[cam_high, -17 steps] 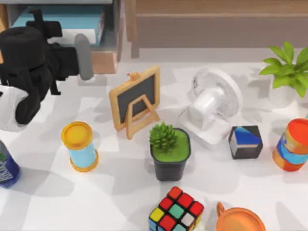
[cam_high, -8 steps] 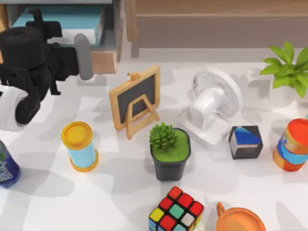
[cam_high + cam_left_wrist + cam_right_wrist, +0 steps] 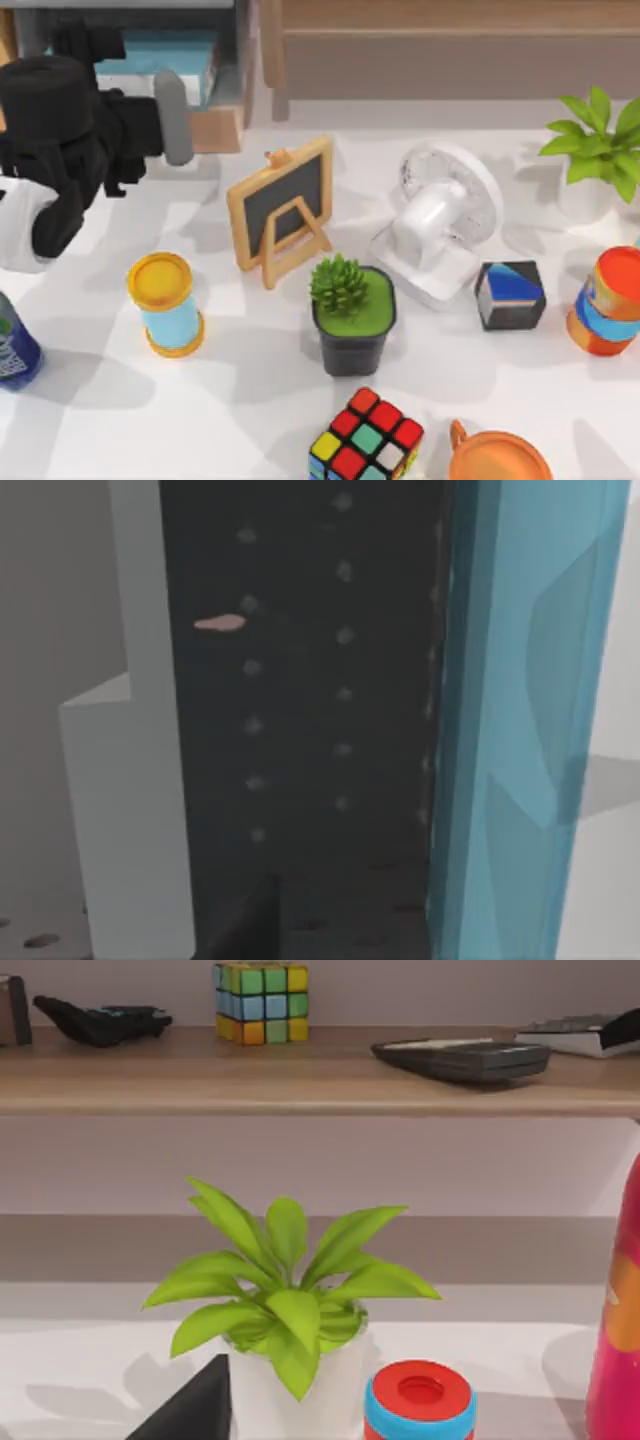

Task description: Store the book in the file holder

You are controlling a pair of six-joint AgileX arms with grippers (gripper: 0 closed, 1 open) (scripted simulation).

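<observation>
White surface crowded with objects — file holder at far left holds the book; left tool there, grip state indiscernible.

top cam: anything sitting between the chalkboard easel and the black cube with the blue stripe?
Yes, in the top view the white desk fan stands between the chalkboard easel and the black cube.

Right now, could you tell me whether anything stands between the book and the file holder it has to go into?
Nothing visible does. The book already lies inside the file holder at the table's far left, with the left gripper reaching in over it. The chalkboard easel stands in front of the holder, clear of its opening.
</observation>
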